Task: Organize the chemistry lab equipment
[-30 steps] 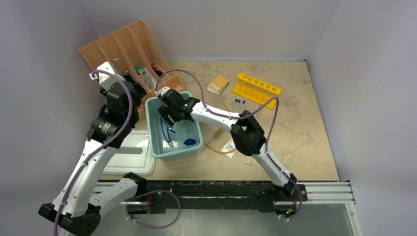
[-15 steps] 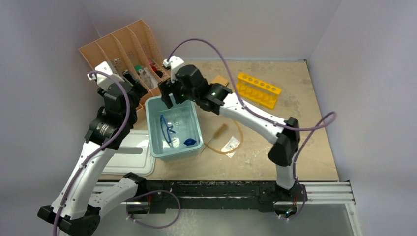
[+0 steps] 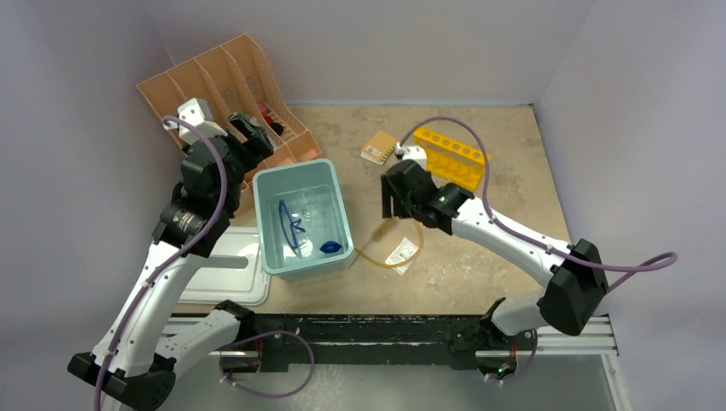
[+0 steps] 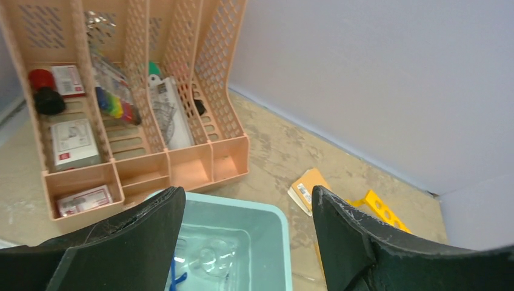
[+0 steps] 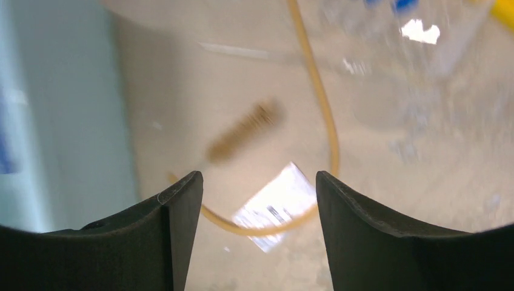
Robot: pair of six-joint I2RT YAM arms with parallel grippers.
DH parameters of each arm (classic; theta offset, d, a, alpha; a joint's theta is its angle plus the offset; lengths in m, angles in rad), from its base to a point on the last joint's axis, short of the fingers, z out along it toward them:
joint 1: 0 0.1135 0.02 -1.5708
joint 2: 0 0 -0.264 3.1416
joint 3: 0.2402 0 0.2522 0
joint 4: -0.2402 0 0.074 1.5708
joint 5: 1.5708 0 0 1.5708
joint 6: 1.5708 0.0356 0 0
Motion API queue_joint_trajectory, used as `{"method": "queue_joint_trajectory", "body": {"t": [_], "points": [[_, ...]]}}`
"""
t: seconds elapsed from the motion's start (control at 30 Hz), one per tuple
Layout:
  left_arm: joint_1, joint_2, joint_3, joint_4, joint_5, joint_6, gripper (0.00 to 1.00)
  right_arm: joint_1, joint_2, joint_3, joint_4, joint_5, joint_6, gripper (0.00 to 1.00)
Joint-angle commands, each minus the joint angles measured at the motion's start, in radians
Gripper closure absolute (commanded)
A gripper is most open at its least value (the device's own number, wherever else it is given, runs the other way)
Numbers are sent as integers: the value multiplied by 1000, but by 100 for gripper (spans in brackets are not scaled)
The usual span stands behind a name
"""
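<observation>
Left gripper (image 4: 247,195) and right gripper (image 5: 259,185) are both spread and empty. Blur smears the brush (image 5: 245,138) and amber tubing (image 5: 326,130); the tub (image 4: 276,242) is cropped.

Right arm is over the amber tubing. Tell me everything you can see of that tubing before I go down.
The amber rubber tubing is a thin, smooth, yellow-brown hose lying flat on the stone-patterned table, right of the teal tub. It is slack and curves in an open loop around a white labelled packet, seeming to overlap the packet's lower edge. The brush also lies inside the curve. Its ends are not clear. Nothing grips it: the right gripper hangs open above it.
</observation>
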Motion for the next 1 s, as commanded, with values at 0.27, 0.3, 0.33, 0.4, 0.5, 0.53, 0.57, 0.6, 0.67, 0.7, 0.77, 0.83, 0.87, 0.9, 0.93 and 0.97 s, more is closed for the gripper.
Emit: {"method": "queue_joint_trajectory", "body": {"t": [0.27, 0.3, 0.33, 0.4, 0.5, 0.53, 0.57, 0.6, 0.67, 0.7, 0.77, 0.83, 0.87, 0.9, 0.93, 0.97], "points": [[6, 106, 46, 73, 137, -92, 28, -78, -23, -350, 48, 64, 283, 50], [6, 114, 50, 67, 141, -101, 28, -85, -12, -357, 68, 53, 286, 52], [6, 120, 56, 59, 143, -108, 28, -91, -2, -362, 86, 46, 286, 53], [6, 132, 65, 44, 145, -112, 29, -97, 22, -373, 127, 37, 279, 55], [6, 141, 75, 16, 147, -124, 29, -104, 67, -362, 147, 35, 276, 61], [6, 141, 76, 11, 148, -126, 29, -106, 82, -355, 142, 40, 277, 64], [6, 142, 75, 5, 149, -128, 29, -106, 94, -351, 135, 50, 283, 65], [6, 142, 76, 3, 150, -132, 29, -106, 102, -349, 131, 63, 286, 66], [6, 144, 76, -2, 150, -135, 30, -107, 115, -346, 113, 94, 301, 67], [6, 145, 75, -2, 150, -137, 30, -106, 120, -344, 104, 104, 301, 67], [5, 150, 75, -4, 151, -142, 30, -107, 124, -345, 93, 122, 308, 65], [6, 154, 75, -3, 154, -143, 30, -107, 130, -354, 93, 123, 312, 63], [6, 156, 76, -2, 156, -143, 30, -110, 133, -359, 94, 119, 314, 63], [6, 159, 75, -1, 157, -145, 30, -111, 139, -361, 94, 115, 318, 63], [6, 160, 75, 0, 159, -146, 30, -112, 143, -365, 95, 108, 320, 63], [6, 163, 75, 2, 160, -146, 30, -114, 148, -368, 99, 101, 321, 63]]}}
